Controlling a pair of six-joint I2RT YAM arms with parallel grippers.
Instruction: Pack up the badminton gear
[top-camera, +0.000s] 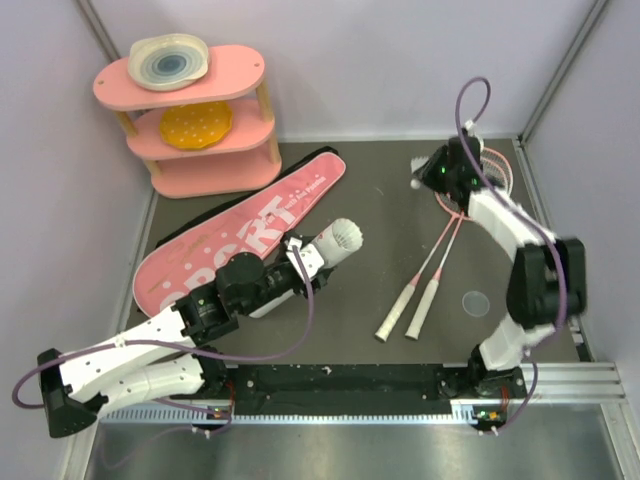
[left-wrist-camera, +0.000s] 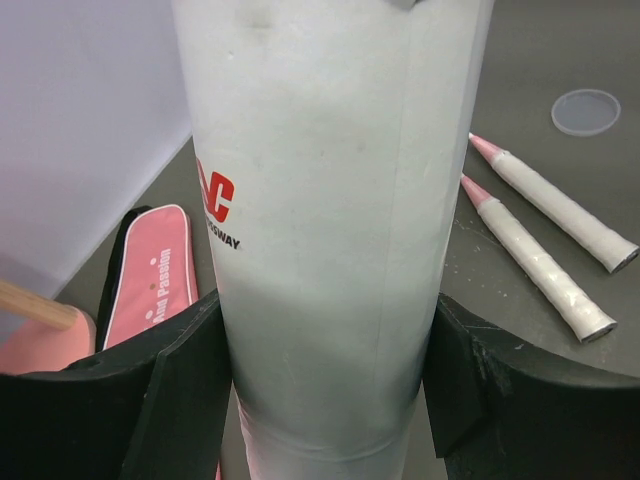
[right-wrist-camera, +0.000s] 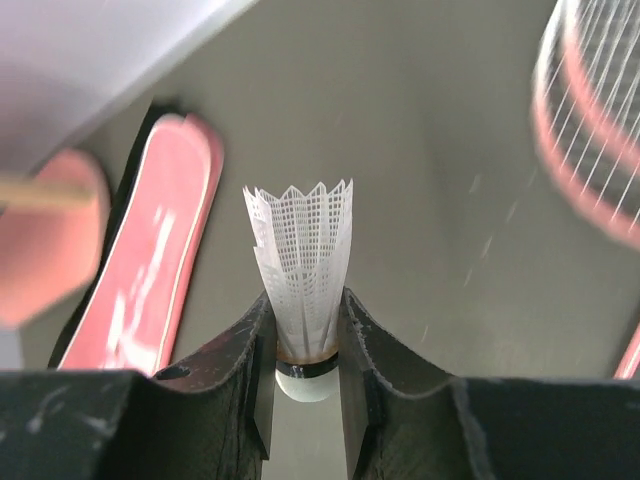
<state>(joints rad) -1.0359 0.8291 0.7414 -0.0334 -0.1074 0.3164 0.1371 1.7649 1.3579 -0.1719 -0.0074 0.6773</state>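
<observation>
White mesh shuttlecock (right-wrist-camera: 300, 245), smooth cylindrical tube (left-wrist-camera: 320, 200)

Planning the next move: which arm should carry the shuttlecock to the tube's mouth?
Right, probably: the right end effector already grips the shuttlecock, while the left end effector is occupied holding the white tube.

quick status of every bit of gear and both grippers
tube, lid off, clamped in left gripper
shuttlecock, pinched at its base in right gripper
rackets, side by side on table, unpacked
racket bag, flat on table
lid, loose on table
</observation>
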